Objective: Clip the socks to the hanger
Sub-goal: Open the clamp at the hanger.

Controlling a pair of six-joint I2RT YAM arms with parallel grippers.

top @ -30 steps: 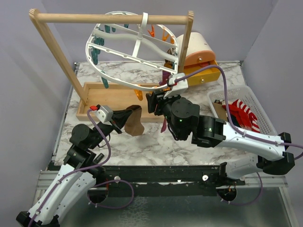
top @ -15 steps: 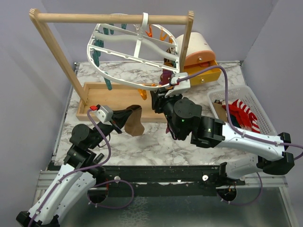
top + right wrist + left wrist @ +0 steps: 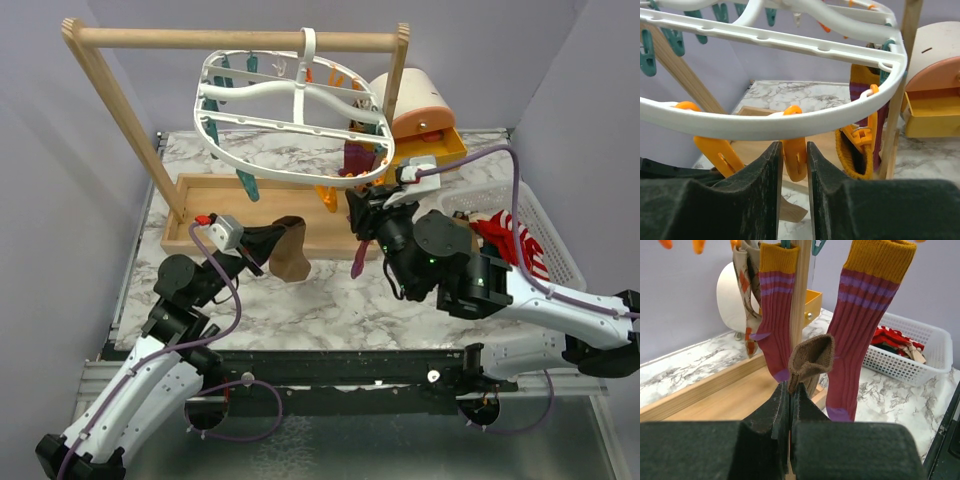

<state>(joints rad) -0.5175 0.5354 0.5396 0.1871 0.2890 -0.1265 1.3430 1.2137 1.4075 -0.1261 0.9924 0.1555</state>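
Left wrist, left end effector [image 3: 790, 387] pinching brown sock [image 3: 812, 357], cuff outward, right end effector [image 3: 791, 150] open around orange clip [image 3: 795, 167]

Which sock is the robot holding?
The plain brown sock, pinched in the left gripper. The maroon striped socks hang behind it, and the red-and-white one lies in the white basket.

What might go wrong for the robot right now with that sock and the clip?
1. The left gripper pinches just one end of the brown sock, so it may slip out before reaching a clip.
2. The right gripper is about to squeeze an orange clip on the hanger, which hangs only by its hook from the wooden bar. A tug might swing or unhook it.
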